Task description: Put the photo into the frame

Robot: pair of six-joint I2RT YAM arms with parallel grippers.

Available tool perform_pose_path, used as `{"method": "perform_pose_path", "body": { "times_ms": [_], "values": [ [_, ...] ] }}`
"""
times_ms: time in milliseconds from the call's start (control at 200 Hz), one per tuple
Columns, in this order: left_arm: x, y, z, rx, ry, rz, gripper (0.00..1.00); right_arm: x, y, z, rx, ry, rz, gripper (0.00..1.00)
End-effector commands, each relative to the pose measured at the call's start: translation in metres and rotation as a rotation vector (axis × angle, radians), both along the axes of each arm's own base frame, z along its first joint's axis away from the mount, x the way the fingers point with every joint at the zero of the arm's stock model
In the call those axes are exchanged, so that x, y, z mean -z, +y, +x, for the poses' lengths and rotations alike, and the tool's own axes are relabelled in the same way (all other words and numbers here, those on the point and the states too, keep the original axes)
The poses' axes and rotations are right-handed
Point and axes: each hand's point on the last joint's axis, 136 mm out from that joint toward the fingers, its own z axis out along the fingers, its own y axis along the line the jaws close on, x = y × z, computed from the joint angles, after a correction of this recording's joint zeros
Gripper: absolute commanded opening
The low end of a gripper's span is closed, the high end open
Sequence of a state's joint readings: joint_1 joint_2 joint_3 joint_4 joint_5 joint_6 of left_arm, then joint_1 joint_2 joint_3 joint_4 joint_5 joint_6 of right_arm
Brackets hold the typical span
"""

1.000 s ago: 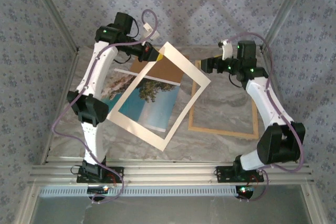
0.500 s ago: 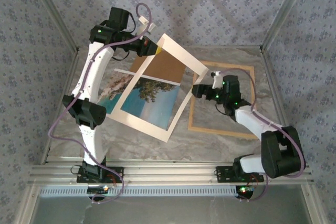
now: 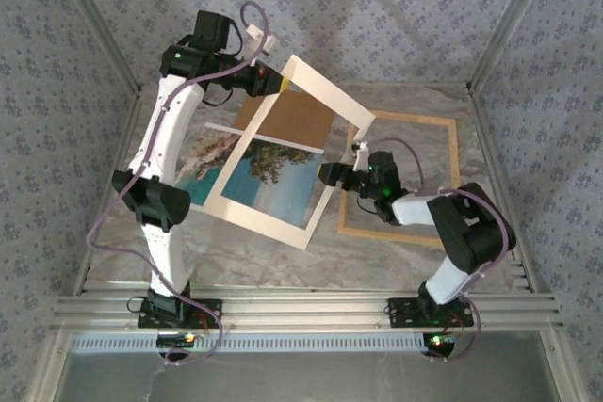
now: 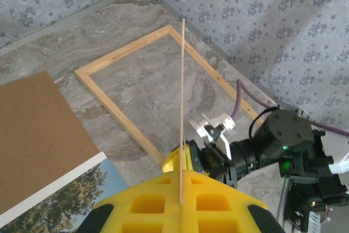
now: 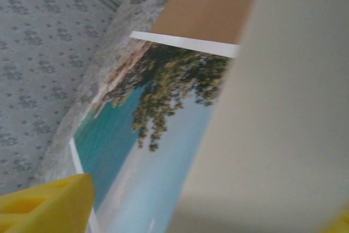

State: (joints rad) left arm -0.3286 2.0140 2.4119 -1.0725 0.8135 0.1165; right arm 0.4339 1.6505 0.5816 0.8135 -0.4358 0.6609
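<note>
- Your left arm stands tall along the 9 o'clock side of the grey marbled table [image 3: 283, 265]. Its elbow is bent and its forearm reaches toward 1 o'clock.
- The left claw [image 3: 279, 87] is pressed together on the top corner of the white cardboard mat border [image 3: 256, 224]. In the left wrist view, the mat runs edge-on between the yellow pads [image 4: 218, 200].
- The mat hangs tilted above the table, its held corner high at 12 o'clock and its low edge toward 6 o'clock.
- The photo [image 3: 273, 181], a rectangular print of turquoise sea, blue sky and dark trees with a white margin, lies flat on the table under the mat and shows through the mat's opening.
- A plain brown backing board [image 3: 294, 120] lies at the photo's 12 o'clock, touching its top margin.
- The thin rectangular frame of light natural wood [image 3: 415, 118] lies flat at the photo's 3 o'clock, with bare table inside it.
- Your right arm is folded low, its forearm crossing the frame toward 9 o'clock.
- The right claw [image 3: 330, 173] is spread, with the mat's right edge between its fingers.
</note>
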Motion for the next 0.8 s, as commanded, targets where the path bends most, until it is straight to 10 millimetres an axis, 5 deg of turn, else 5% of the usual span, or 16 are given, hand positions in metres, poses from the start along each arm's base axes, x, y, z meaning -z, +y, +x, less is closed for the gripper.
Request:
{"method": "perform_pose_path", "body": {
  "times_ms": [0,270,635,795],
  "values": [
    [-0.023,0.01,0.007,-0.051,-0.047,-0.033,0.0,-0.027,0.008,-0.004,-0.033,-0.091,0.097,0.73],
    [-0.016,0.024,0.028,-0.127,-0.017,-0.04,0.0,-0.045,0.003,-0.009,-0.048,-0.149,0.112,0.51],
    [0.003,0.04,0.054,-0.223,0.034,-0.02,0.0,-0.058,-0.009,-0.008,-0.023,-0.176,0.126,0.32],
    [0.017,0.047,0.065,-0.274,0.051,0.019,0.0,-0.064,-0.018,-0.005,-0.004,-0.179,0.118,0.13]
  ]
}}
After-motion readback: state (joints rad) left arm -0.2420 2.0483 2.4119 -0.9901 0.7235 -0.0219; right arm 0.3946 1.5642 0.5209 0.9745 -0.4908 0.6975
